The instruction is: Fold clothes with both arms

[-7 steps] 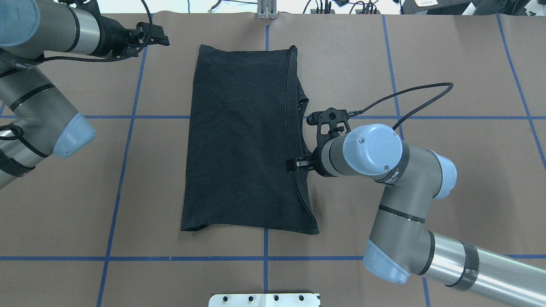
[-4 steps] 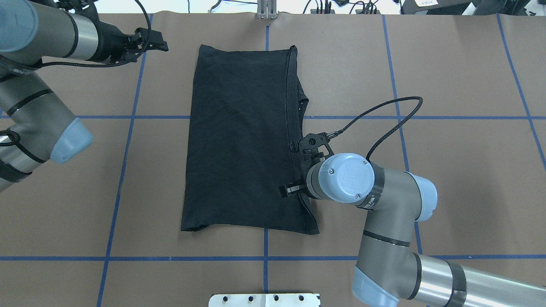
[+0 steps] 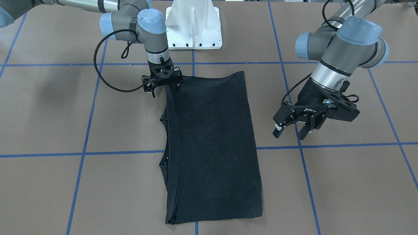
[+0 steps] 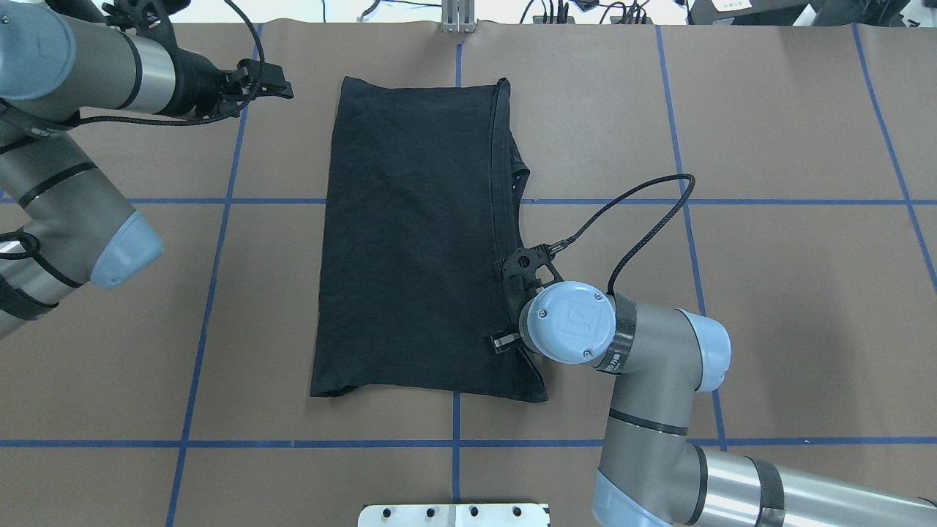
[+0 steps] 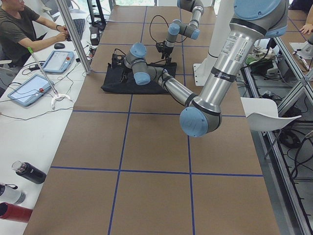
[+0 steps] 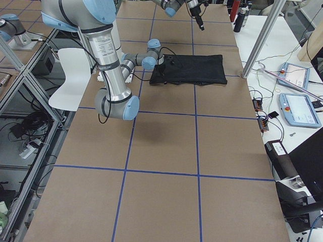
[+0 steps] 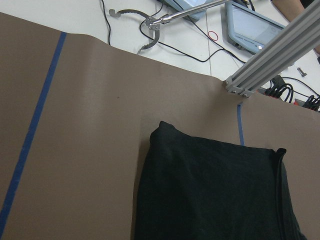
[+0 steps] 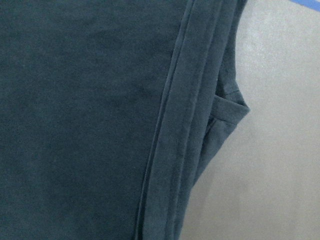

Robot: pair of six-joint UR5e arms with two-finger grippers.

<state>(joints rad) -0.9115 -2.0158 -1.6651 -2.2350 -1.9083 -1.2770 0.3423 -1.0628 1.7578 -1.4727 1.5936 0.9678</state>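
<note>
On the robot's left, note the small black left gripper (image 3: 289,133) hanging above the table, fingers spread, clear of the cloth. The folded black cotton T-shirt (image 4: 410,241) lies flat on the brown paper-covered table (image 4: 768,307). The small black right gripper (image 3: 162,80) sits at the shirt's right edge; it is open, not gripping.

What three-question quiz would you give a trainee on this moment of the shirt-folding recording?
1. True or false: the left gripper is touching the T-shirt.
2. Which gripper is at a corner of the T-shirt? A) left gripper B) right gripper C) both
3. In one word, are the left gripper's jaws open or shut?

Key
1. False: it is off to one side of the T-shirt, over the table.
2. B: it is at the corner nearest the robot's base.
3. Open: its fingers stand apart.
</note>
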